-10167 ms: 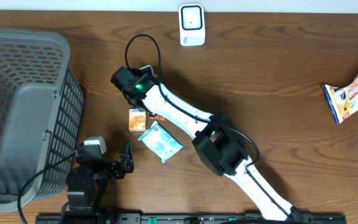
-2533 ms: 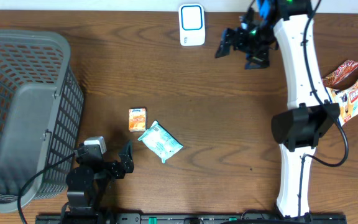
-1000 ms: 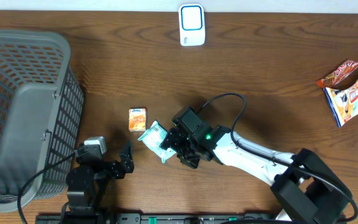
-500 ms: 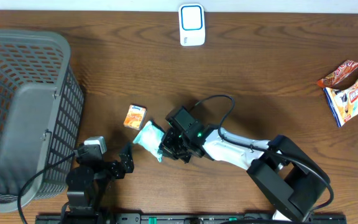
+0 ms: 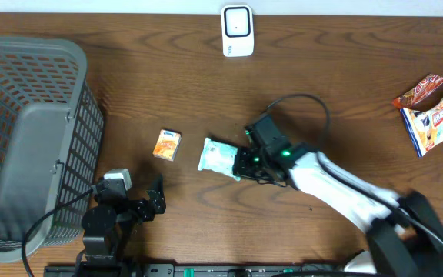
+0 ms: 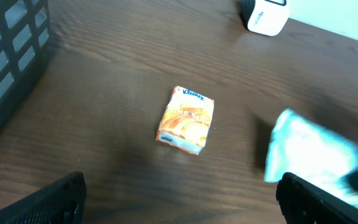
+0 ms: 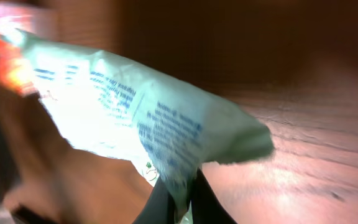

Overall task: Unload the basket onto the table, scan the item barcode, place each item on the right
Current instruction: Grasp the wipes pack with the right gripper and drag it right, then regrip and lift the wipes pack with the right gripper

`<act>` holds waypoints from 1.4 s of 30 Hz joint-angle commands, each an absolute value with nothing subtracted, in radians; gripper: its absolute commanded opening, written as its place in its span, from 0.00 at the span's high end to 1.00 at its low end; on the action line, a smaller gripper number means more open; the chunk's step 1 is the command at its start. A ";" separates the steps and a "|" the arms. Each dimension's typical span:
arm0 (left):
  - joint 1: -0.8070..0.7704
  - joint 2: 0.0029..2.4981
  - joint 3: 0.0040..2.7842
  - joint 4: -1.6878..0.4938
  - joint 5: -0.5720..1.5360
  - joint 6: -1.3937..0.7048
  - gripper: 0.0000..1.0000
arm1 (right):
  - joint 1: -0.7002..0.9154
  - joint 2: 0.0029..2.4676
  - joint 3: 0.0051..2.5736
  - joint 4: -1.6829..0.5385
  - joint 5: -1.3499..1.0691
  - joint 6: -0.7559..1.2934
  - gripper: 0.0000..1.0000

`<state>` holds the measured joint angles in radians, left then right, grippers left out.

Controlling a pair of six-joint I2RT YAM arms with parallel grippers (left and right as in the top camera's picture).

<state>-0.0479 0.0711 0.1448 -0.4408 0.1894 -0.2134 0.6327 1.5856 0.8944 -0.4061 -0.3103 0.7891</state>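
Pale green packet [image 5: 220, 156]: mid-table, right of orange tissue box [image 5: 167, 145], apart from it, well short of white scanner [image 5: 237, 31]. Right gripper [image 5: 242, 163]: closed tight, pinching the packet's edge. Left gripper [image 5: 152, 201]: jaws spread wide, holding nothing, near table's front edge beside grey basket [image 5: 21, 54]

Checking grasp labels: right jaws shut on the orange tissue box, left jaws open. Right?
No. The right jaws are shut on the pale green packet, per the right wrist view; the orange tissue box lies untouched. The left jaws are open.
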 commanded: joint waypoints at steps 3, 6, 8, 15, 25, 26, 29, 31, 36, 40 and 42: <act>-0.051 0.070 0.131 -0.456 0.198 -0.223 0.02 | 0.632 1.291 0.903 -0.480 -0.297 0.375 0.99; -0.051 0.070 0.131 -0.456 0.198 -0.223 0.02 | 0.632 1.168 0.903 -0.535 -0.297 0.307 0.99; -0.051 0.070 0.131 -0.456 0.198 -0.223 0.02 | 0.632 1.101 0.903 -0.570 -0.293 0.281 0.99; -0.051 0.070 0.131 -0.456 0.198 -0.223 0.02 | 0.636 1.137 0.844 -0.548 -0.274 0.374 0.25; -0.051 0.070 0.131 -0.456 0.198 -0.223 0.02 | 0.613 1.558 0.804 -0.181 -0.303 0.461 0.40; -0.051 0.070 0.131 -0.456 0.198 -0.223 0.02 | 0.606 1.591 0.804 -0.147 -0.332 0.464 0.40; -0.051 0.070 0.131 -0.456 0.198 -0.223 0.02 | 0.595 1.665 0.804 -0.078 -0.396 0.464 0.40; -0.051 0.070 0.131 -0.456 0.198 -0.223 0.02 | 0.595 1.699 0.804 -0.057 -0.385 0.464 0.41; -0.051 0.070 0.131 -0.456 0.198 -0.223 0.02 | 0.596 1.791 0.804 -0.019 -0.368 0.496 0.44; -0.051 0.070 0.131 -0.456 0.198 -0.223 0.02 | 0.596 1.873 0.804 -0.019 -0.374 0.501 0.42; -0.051 0.070 0.131 -0.456 0.198 -0.223 0.02 | 0.596 1.900 0.804 -0.011 -0.377 0.501 0.41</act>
